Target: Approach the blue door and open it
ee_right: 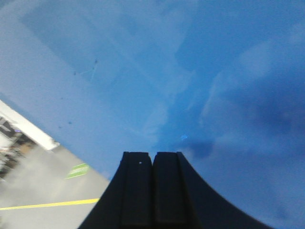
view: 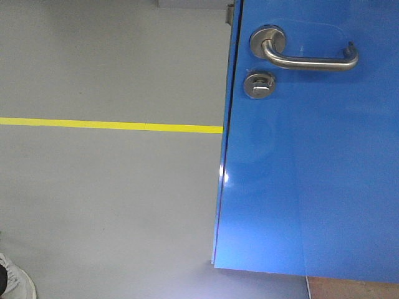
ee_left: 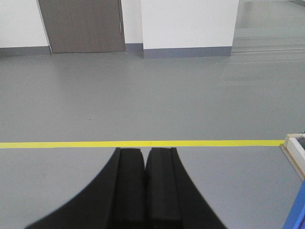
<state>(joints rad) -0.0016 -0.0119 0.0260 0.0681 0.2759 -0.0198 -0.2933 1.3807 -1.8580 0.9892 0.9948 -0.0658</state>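
Observation:
The blue door [view: 312, 174] fills the right half of the front view, its broad face towards me. Its silver lever handle [view: 308, 57] sits at the top, with the round thumb-turn lock [view: 259, 84] just below it. Neither gripper shows in the front view. My left gripper [ee_left: 145, 151] is shut and empty, pointing over the grey floor towards the yellow line [ee_left: 143, 143]; a sliver of the blue door [ee_left: 296, 214] shows at the lower right. My right gripper [ee_right: 152, 155] is shut and empty, close in front of the blue door's glossy face [ee_right: 190, 71].
A yellow floor line [view: 112, 125] crosses the grey floor left of the door. A white shoe [view: 15, 280] is at the lower left corner. A white wooden beam [ee_left: 295, 145] lies at the right. A grey door [ee_left: 81, 26] and white walls stand far ahead.

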